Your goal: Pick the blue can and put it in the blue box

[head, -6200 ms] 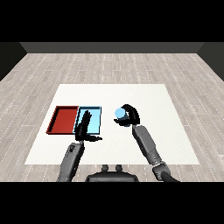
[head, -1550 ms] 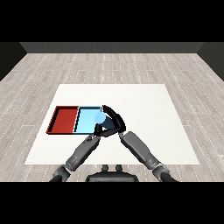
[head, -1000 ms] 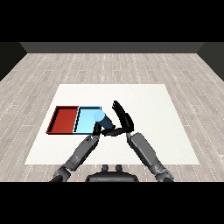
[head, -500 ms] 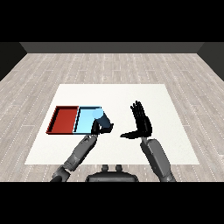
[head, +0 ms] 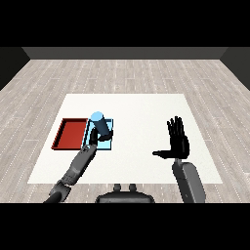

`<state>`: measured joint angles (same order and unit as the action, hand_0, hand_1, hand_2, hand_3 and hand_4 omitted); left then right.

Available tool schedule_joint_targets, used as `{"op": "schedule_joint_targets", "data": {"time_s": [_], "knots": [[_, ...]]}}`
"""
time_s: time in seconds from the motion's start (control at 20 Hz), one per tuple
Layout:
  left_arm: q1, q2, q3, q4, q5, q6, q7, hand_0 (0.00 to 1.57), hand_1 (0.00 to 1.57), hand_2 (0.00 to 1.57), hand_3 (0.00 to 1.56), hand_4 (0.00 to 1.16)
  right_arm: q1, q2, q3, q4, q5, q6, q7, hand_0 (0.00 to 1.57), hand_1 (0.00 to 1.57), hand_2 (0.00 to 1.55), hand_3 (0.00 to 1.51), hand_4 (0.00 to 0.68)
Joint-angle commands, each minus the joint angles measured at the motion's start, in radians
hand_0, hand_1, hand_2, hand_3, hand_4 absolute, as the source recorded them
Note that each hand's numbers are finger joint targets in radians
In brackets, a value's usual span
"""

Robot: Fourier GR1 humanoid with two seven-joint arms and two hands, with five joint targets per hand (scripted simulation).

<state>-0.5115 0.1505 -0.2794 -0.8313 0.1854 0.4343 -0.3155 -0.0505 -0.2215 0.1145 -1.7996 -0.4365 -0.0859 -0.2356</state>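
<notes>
Two trays lie side by side on the white counter (head: 146, 105): red tray (head: 69, 134) and blue tray (head: 109, 141). Over the blue one the left robot hand (head: 93, 139) grasps the blue can (head: 99, 123), tilted, its light end pointing up and away. Half a second ago the right robot hand (head: 177, 141) was nearer; now it stands released, fingers straight up, well apart over bare counter.

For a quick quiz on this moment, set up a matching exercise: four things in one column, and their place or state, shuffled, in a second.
Things:
1. blue can
2. red tray
3. right hand
4. left hand

States:
A. open, fingers straight, apart from everything
B. left of the light blue tray
C. curled round the can
D. held over the light blue tray

Pairs: 1-D, 2-B, 3-A, 4-C
</notes>
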Motion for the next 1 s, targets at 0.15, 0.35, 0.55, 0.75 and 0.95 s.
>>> {"op": "schedule_joint_targets", "data": {"time_s": [0.15,0.35,0.55,0.75,0.95], "knots": [[-0.086,0.149,0.151,0.238,0.047,-0.101,0.05,1.57,1.57,1.57,1.5,1.09,0.049,-0.012,-0.045,0.003,0.001,0.016,-0.017,0.0,0.0,0.0,0.0,0.0],[-0.216,0.15,0.16,0.455,-0.007,-0.105,0.076,1.57,1.57,1.57,1.5,1.06,0.019,0.023,-0.025,0.037,0.037,-0.006,-0.021,0.0,0.0,0.0,0.0,0.0],[-0.271,0.108,0.127,0.573,-0.071,0.015,0.168,1.57,1.57,1.55,1.4,0.99,-0.081,0.043,-0.031,0.108,0.039,-0.04,0.027,0.0,0.0,0.0,0.0,0.0],[-0.291,0.121,0.119,0.693,-0.098,-0.062,0.188,1.57,1.57,1.5,1.38,0.99,-0.069,0.035,-0.085,0.172,0.01,-0.001,-0.016,0.0,0.0,0.0,0.0,0.0],[-0.328,0.05,0.083,0.769,-0.149,0.006,0.257,1.38,1.38,1.3,1.0,0.88,-0.121,0.039,-0.093,0.282,0.027,0.017,-0.044,0.0,0.0,0.0,0.0,0.0]]}}
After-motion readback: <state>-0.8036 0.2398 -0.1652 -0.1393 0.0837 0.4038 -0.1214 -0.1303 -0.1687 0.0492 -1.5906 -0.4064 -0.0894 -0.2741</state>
